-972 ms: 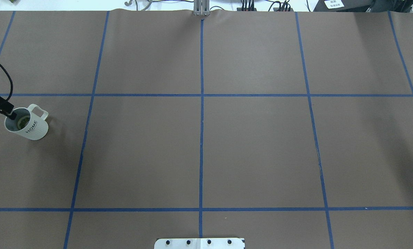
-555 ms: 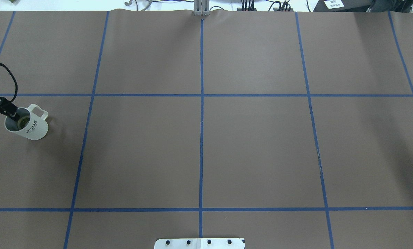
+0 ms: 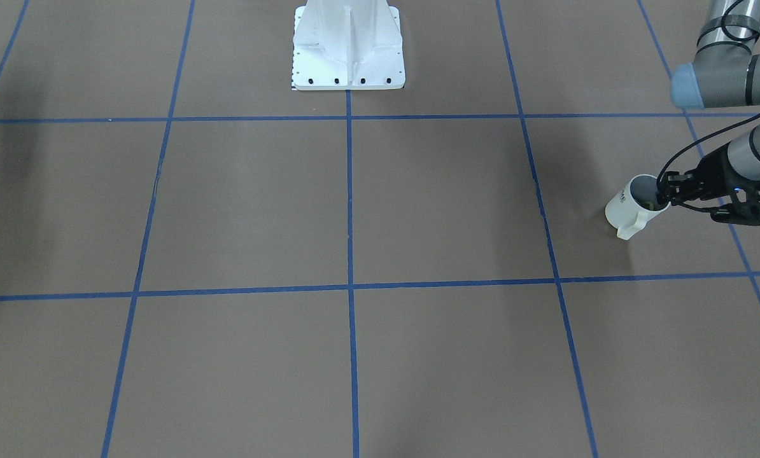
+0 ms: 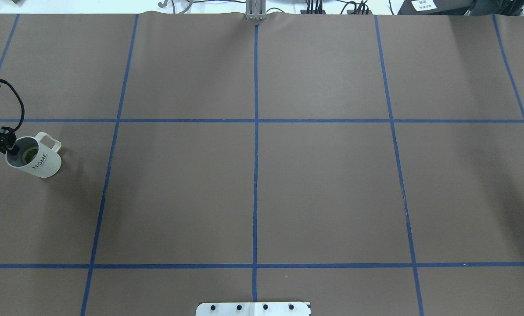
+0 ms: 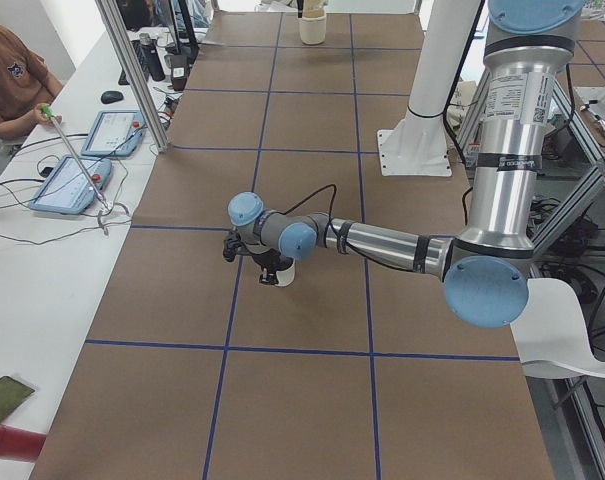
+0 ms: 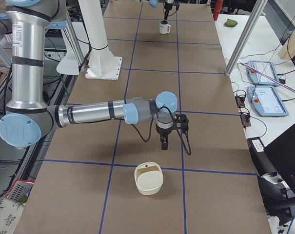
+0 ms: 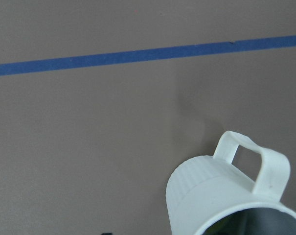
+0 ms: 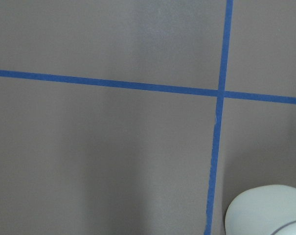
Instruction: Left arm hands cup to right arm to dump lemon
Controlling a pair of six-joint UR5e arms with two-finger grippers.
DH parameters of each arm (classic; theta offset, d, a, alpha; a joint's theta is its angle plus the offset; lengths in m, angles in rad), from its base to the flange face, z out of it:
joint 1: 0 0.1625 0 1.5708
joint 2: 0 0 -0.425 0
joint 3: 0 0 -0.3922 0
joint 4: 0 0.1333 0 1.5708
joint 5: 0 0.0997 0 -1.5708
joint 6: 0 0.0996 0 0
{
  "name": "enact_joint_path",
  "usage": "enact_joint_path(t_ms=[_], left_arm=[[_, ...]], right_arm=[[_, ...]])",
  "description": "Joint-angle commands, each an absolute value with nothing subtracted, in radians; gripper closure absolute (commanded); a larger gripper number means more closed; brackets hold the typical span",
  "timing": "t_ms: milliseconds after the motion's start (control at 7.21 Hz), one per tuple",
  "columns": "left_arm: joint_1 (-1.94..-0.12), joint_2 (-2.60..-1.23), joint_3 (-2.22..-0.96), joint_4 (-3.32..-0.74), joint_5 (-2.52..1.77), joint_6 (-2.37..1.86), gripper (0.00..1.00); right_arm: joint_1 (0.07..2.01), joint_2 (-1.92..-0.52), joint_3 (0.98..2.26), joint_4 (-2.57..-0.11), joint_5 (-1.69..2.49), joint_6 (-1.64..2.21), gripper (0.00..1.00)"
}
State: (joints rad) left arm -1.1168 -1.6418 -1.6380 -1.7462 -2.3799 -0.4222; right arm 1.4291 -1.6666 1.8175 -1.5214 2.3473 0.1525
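Overhead exterior shows you the left fingers (image 4: 10, 147) drawn back from deeper in the cup (image 4: 42, 164) to the rim at its left; the cup hasn't budged. I'd read that as the grip being set, with the lift not begun. You can't tell whether they've pinched the wall. The cup stands upright at the surface's (image 4: 253, 197) far left: white, ribbed, lettered HOME, lemon (image 4: 28, 153) inside. The right fingers (image 6: 164, 142) hang well apart from it; you can't judge their opening.

table (image 4: 328, 188) brown, blue tape grid (image 4: 256, 175) | cup (image 4: 36, 159) at robot's left end | pale lidded bin at right end | white pedestal base (image 3: 348, 70)
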Motion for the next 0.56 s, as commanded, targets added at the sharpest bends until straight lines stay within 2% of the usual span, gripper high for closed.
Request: enact_joint_path(t_ms=[0,278,416], left_arm=[[-1.118,-1.643,-1.701,-1.735,-2.442,-0.48,1.0],[-1.12,-1.687,-1.774,-1.676,-2.45,-0.562,1.0],[-1.12,-1.785,-1.814,-1.552,-2.45,-0.628,1.0]], right_arm=[[1.424,-1.666,1.818,-1.476,2.349,0.153,0.0],[1.411,-1.666,1.818,-1.396,2.362,0.159,0.0],[1.407,-1.666,1.818,-1.361,2.409,0.179,0.0]])
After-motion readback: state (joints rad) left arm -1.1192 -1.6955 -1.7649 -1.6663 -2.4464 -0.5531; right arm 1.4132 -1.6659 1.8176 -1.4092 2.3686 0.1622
